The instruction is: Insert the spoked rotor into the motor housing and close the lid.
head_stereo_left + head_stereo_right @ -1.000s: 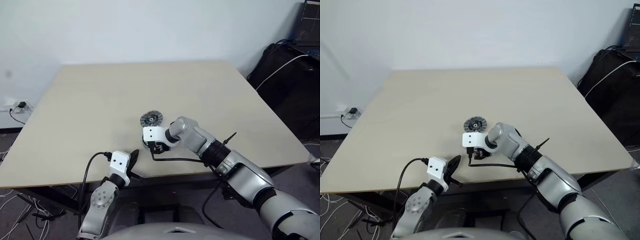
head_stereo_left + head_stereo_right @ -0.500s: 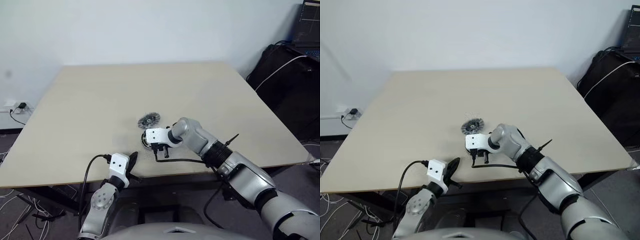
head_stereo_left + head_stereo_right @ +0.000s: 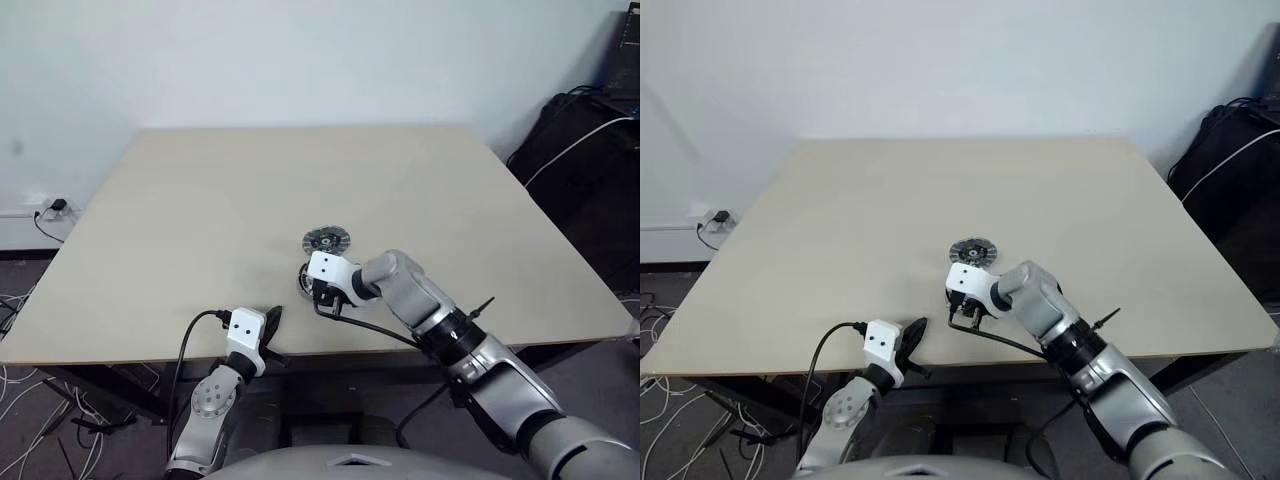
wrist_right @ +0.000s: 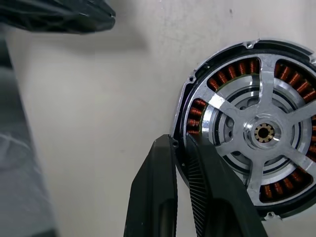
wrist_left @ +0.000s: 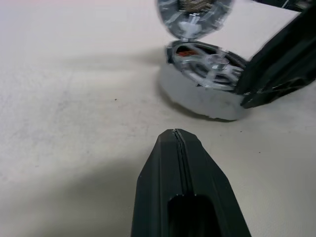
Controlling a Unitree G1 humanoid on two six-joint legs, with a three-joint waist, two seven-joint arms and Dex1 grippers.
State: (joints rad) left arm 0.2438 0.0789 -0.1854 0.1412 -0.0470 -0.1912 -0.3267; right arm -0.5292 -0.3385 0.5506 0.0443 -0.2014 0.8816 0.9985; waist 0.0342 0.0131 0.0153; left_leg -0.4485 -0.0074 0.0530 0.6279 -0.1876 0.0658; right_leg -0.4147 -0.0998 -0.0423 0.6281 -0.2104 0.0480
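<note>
**Plain room, pale worktop**

A square beige worktop (image 3: 250, 190) stands before a bare white wall (image 3: 300, 60). A wall socket (image 3: 50, 207) with a plugged cable sits low at the left, loose cables (image 3: 20, 300) trailing across the grey floor. Dark bags (image 3: 585, 170) with a white cord lie at the right.

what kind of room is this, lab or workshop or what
Probably a robotics lab or test room: a plain beige table against a bare white wall, loose cables on the floor, and only motor parts laid out, such as the motor housing.
</note>
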